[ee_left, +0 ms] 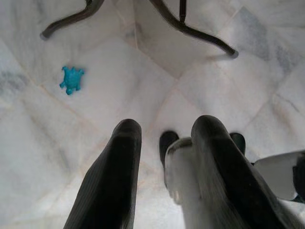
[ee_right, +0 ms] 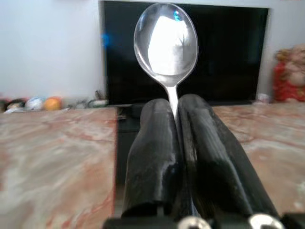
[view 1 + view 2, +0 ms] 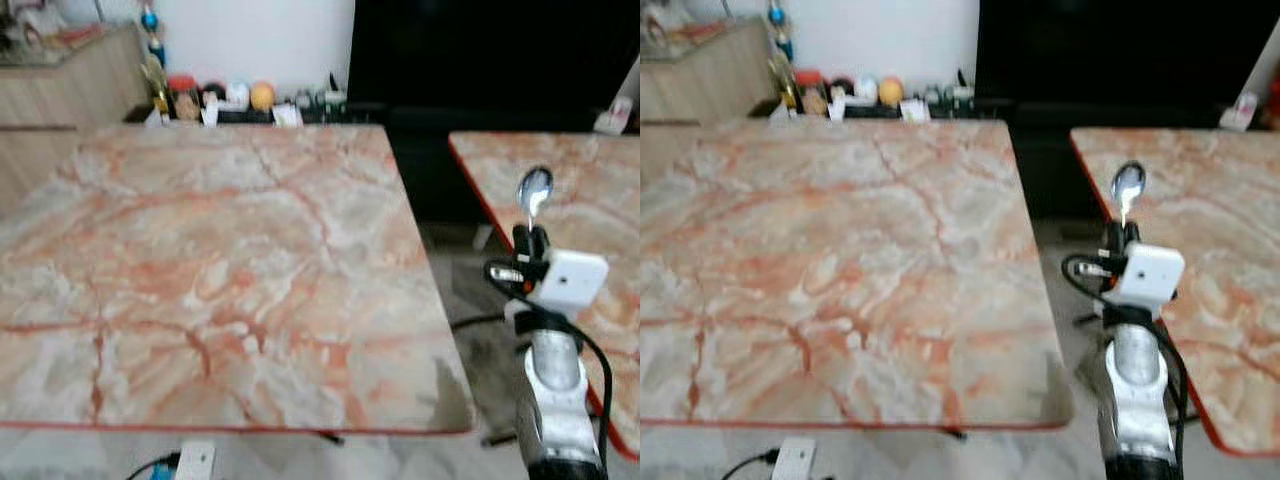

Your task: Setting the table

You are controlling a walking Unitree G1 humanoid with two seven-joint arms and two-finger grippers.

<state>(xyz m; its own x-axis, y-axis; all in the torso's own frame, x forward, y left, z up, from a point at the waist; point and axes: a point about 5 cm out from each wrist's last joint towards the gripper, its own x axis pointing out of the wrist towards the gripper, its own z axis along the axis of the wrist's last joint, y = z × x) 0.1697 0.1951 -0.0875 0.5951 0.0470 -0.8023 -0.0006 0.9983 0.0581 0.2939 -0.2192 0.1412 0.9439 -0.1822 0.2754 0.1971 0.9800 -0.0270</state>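
Pinching the thin handle of a spoon between its two black fingers, the right gripper has closed tightly on the metal, with the bowl standing upright above the fingertips and facing the wrist camera. It is raised in the gap between two marble-patterned tables, just off the right edge of the big table and beside the red-edged second table. The spoon looks light, stiff and smooth, so it could slip or swivel in a loose grip; holding it low on the handle, as now, seems sound, though setting it flat will call for tilting the wrist. The left gripper hangs down over a pale tiled floor, fingers parted and holding nothing, near a small blue toy and dark table legs.
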